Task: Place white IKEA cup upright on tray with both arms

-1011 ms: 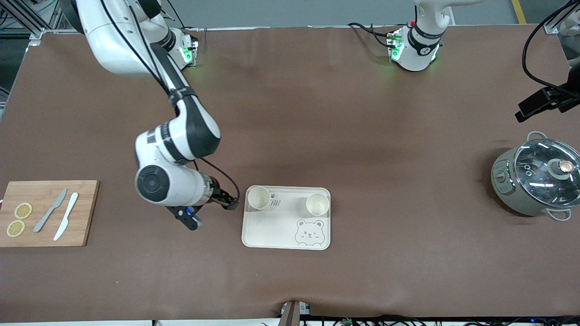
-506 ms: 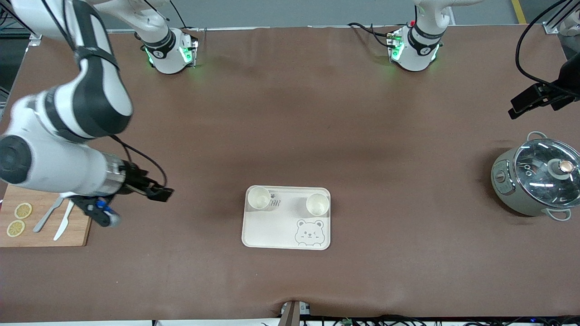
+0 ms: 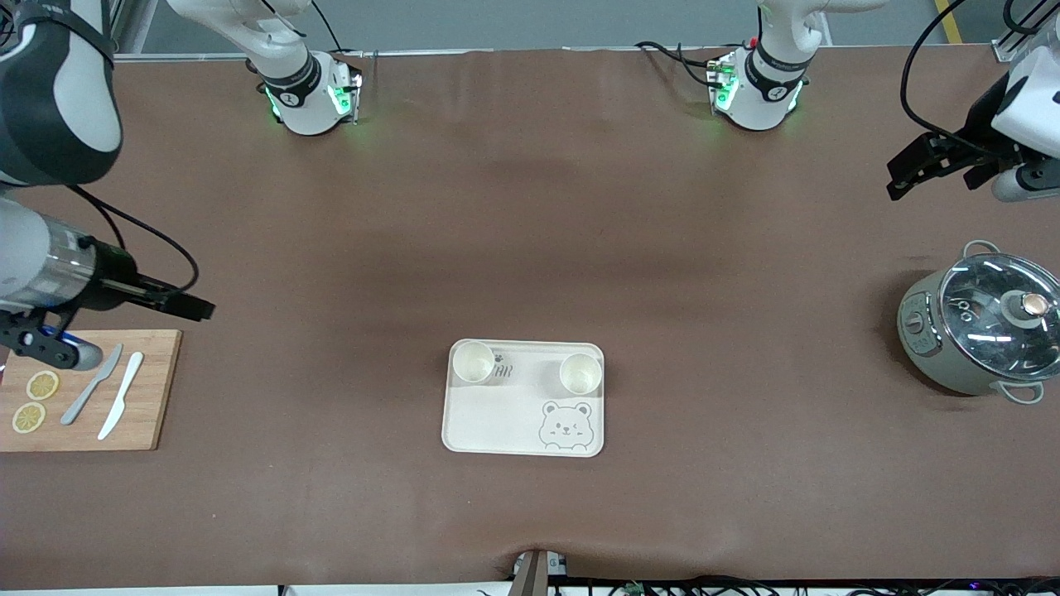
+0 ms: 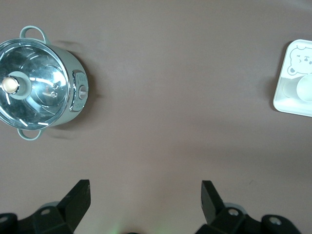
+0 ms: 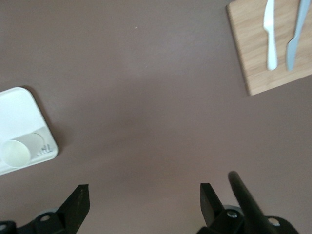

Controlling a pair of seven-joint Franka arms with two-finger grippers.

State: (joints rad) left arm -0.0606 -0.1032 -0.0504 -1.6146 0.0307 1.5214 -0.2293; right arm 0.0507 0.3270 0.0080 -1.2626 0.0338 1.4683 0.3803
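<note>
A: Where are the hands?

B: The right hand hangs spread and empty high up near the cutting board; the left hand, also spread, hangs above the pot, its arm cut off.

A: The cups?

B: Two cups stand upright on the tray, mid-counter, partly covering its lettering.

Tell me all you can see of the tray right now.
The tray is a cream rectangle with rounded corners and a low raised rim, plastic by its look. Grey lettering runs along its edge farther from the front camera and a winking bear face is drawn in one nearer corner. It lies flat on the brown table, mid-table. Two white cups stand upright in its two farther corners. Neither pincer touches it.
</note>
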